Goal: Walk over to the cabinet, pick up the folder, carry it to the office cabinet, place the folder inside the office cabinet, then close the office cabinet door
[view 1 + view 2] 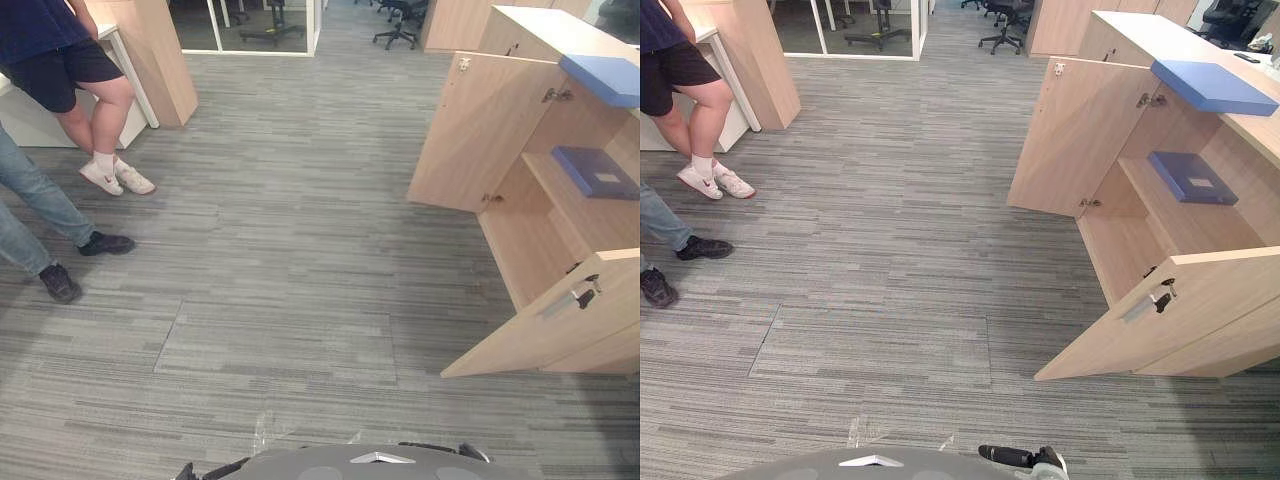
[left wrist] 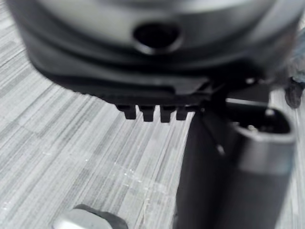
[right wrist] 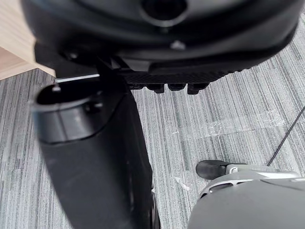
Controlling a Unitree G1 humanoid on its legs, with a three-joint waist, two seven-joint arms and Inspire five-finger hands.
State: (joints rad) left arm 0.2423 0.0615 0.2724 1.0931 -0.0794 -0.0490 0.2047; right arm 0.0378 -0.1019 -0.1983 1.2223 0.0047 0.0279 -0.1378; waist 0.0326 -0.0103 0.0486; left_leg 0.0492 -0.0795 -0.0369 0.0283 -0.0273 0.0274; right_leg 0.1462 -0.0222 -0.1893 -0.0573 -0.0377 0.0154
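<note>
The wooden office cabinet (image 1: 1200,215) stands at the right with both doors swung open. A light blue folder (image 1: 1212,86) lies flat on its top. A darker blue folder (image 1: 1191,176) rests on the shelf inside. My left hand (image 2: 152,112) hangs over the grey carpet, fingers straight and holding nothing. My right hand (image 3: 171,87) hangs the same way near a wooden panel, also empty. Both hands are well short of the cabinet.
The near cabinet door (image 1: 1160,320), with a metal handle, juts out over the carpet; the far door (image 1: 1070,140) stands open behind it. Two people's legs (image 1: 90,110) stand at the left by a wooden desk panel (image 1: 150,50). Office chairs (image 1: 400,25) are at the back.
</note>
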